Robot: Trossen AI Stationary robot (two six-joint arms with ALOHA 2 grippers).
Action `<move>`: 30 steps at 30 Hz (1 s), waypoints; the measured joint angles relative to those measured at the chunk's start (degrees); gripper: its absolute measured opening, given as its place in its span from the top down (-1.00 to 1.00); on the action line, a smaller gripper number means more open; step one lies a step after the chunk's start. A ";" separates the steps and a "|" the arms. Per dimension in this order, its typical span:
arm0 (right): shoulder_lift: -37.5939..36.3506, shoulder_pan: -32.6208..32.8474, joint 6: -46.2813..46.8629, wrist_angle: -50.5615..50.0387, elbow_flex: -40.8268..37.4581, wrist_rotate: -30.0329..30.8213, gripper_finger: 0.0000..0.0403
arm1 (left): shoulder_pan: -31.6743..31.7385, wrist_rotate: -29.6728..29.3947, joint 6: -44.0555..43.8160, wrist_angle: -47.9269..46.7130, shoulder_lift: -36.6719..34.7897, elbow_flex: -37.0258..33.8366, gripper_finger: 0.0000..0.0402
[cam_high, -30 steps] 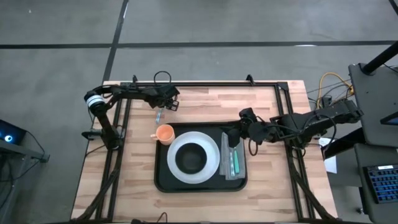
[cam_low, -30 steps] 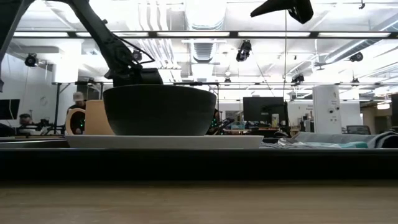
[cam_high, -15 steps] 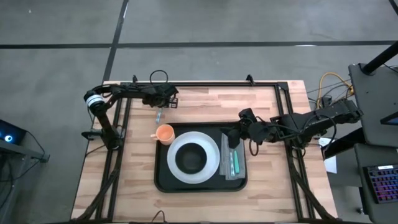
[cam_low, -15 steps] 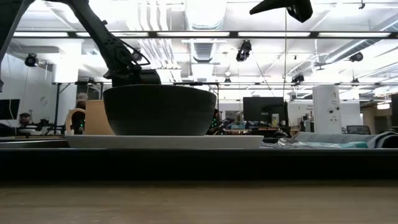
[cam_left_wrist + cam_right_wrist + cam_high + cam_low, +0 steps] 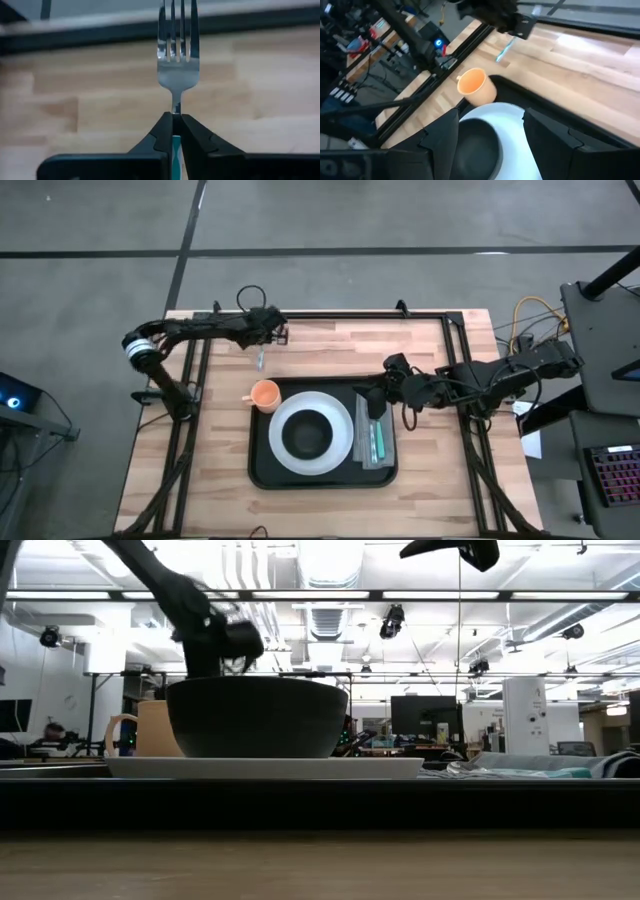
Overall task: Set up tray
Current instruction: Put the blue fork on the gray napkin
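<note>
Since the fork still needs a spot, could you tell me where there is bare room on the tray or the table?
The tray is crowded: plate with bowl fills its middle, the napkin with cutlery its right side, the right gripper above that. The orange cup sits at its left far corner. Bare wood lies left of the tray and behind it, where the left gripper holds the fork.

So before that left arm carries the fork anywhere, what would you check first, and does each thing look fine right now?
1. Left gripper shut on the fork: ok.
2. Fork held straight, in line with the fingers: ok.
3. Fork lifted off the table: cannot tell.
4. Free spot on the tray for it: cannot tell; the napkin already carries cutlery.
5. Right gripper out of the way: not ok, it hangs open over the napkin.
6. Cup clear of the path: ok, it sits on the tray's corner.
</note>
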 joint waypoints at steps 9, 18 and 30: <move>0.00 -0.01 1.63 -0.19 0.09 4.72 -0.04 | -11.52 -15.71 3.22 -0.55 -12.34 10.22 0.99; 2.54 -0.58 -4.62 7.93 -0.30 13.44 -0.04 | -31.99 -34.63 14.61 14.71 -14.34 19.73 0.99; 7.40 -1.02 -18.97 17.84 -0.42 13.41 -0.04 | -42.92 -33.56 34.88 44.11 -8.94 19.84 0.99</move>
